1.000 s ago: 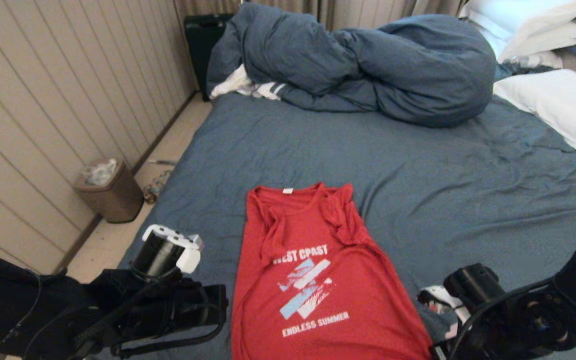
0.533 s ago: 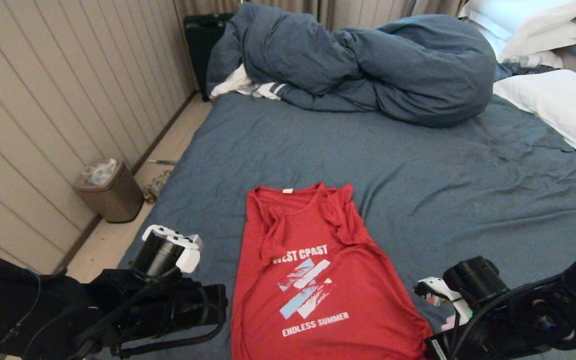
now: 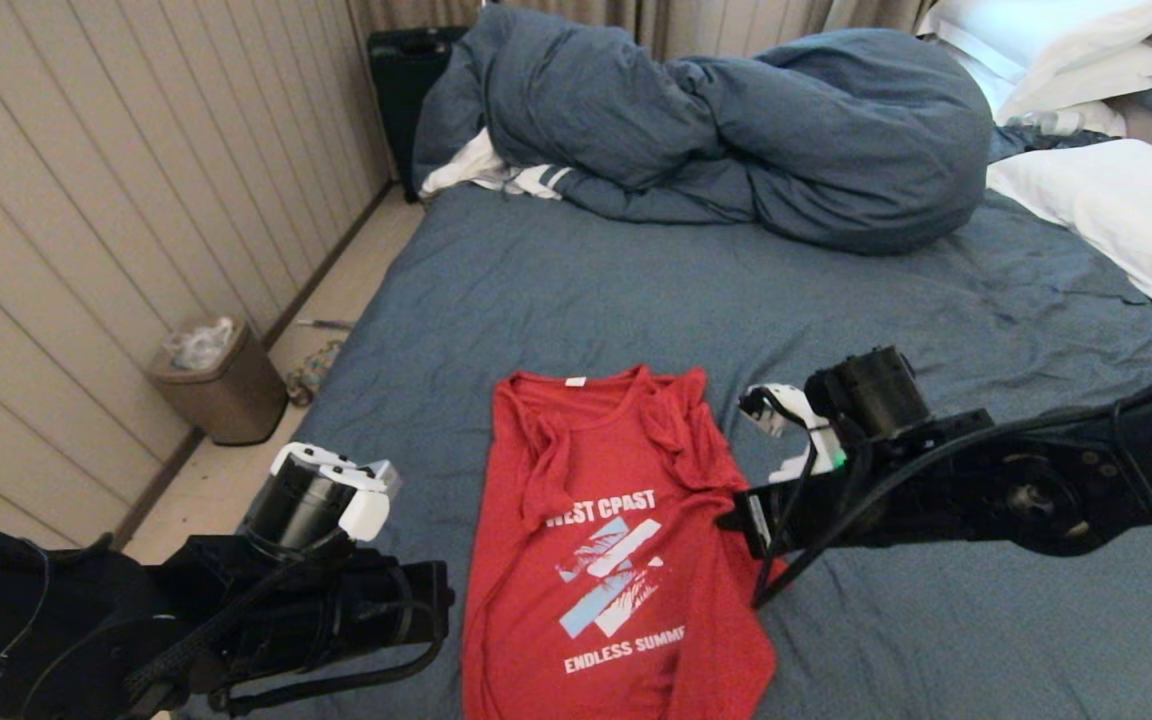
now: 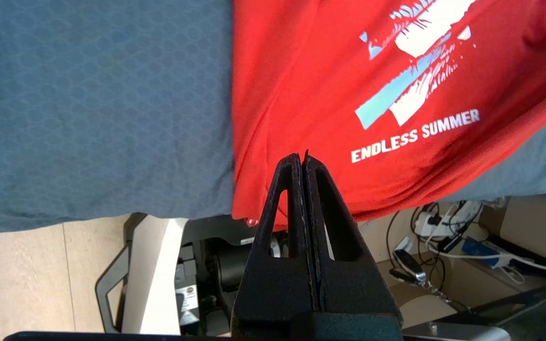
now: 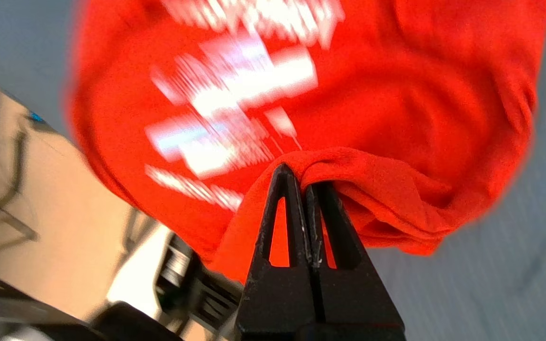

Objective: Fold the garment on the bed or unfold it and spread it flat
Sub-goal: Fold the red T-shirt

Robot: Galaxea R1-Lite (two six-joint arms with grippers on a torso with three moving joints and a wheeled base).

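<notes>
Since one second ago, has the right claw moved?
Yes. The right claw, shut on the red T-shirt's hem, has travelled up the bed toward the duvet, carrying that corner along.

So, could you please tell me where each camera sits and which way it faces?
Head view: on the robot's head, looking down the bed; both arms show.
Left wrist view: behind the shut left gripper, over the garment hem at the bed's edge.
Right wrist view: behind the right gripper, pinching red cloth.
All three share the garment's print.
</notes>
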